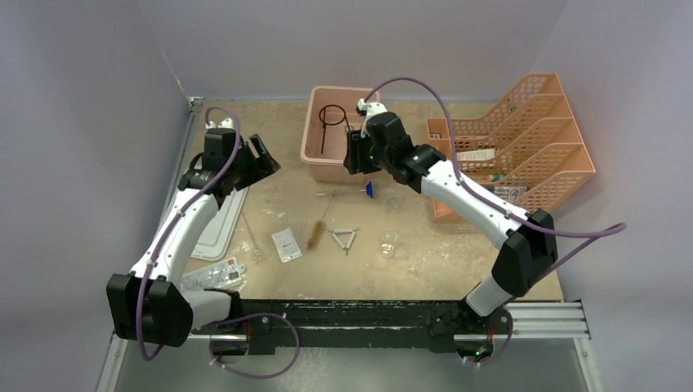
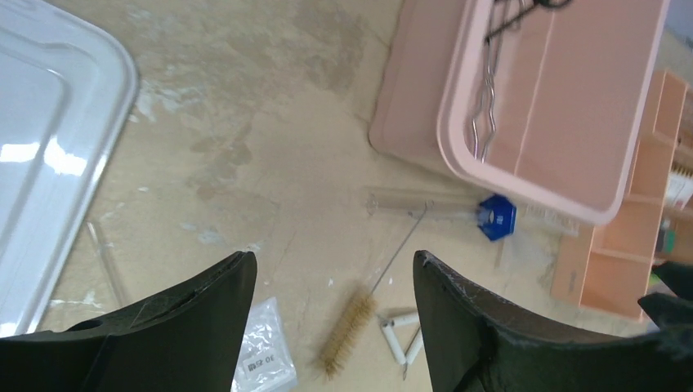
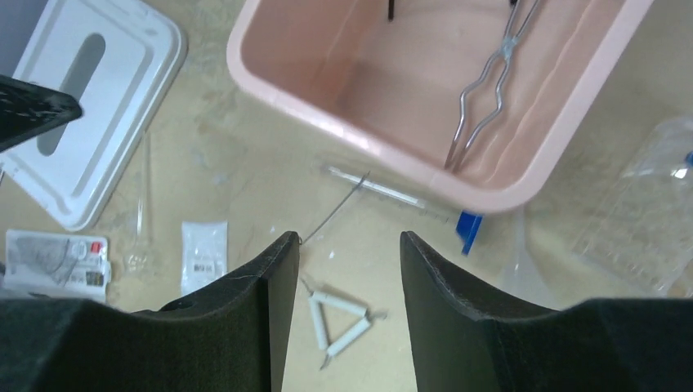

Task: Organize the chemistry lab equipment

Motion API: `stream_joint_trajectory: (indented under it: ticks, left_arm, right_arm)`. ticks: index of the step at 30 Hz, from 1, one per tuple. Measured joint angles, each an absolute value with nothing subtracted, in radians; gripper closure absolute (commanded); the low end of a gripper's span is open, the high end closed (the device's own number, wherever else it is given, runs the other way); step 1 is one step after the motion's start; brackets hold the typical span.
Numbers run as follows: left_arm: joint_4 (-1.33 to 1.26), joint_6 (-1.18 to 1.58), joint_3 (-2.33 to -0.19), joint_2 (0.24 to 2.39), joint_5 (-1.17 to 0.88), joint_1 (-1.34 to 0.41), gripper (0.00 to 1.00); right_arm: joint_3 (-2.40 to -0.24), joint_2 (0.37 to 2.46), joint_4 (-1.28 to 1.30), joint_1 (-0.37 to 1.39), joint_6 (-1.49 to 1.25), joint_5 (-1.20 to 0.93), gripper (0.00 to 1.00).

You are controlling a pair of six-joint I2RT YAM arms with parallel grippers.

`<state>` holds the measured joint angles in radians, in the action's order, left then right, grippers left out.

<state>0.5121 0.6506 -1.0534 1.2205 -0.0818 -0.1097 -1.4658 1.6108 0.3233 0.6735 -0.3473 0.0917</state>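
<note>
**A:** From above, where do things stand?

**B:** Your left fingers (image 1: 266, 157) and right fingers (image 1: 356, 155) are both spread apart and empty. The wire ring (image 1: 331, 118) sits in the pink tub (image 1: 308, 126) by the far edge. The wire triangle (image 1: 344, 238) and a packet (image 1: 286, 245) lie loose toward the near edge.

**A:** Left wrist?

**B:** The brush (image 2: 347, 335) has its wire crossing the blue-tipped rod (image 2: 494, 217). Lift one and you may drag the other.

**A:** Right wrist?

**B:** The tongs (image 3: 482, 106) are already in the tub. The rod lies just beside its wall, so you could clip the rim coming down.
</note>
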Motion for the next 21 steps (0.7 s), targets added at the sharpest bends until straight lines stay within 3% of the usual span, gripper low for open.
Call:
stream_joint_trajectory:
  ticks: [12, 21]
  left_arm:
    - [0.260, 0.560, -0.830, 1.257, -0.006, -0.427, 0.48]
    - [0.095, 0.444, -0.796, 1.409, 0.154, -0.601, 0.47]
  right_arm:
    - [-1.182, 1.387, 0.249, 0.664, -0.621, 0.082, 0.49]
    - [-1.013, 1.271, 0.228, 0.560, -0.757, 0.150, 0.48]
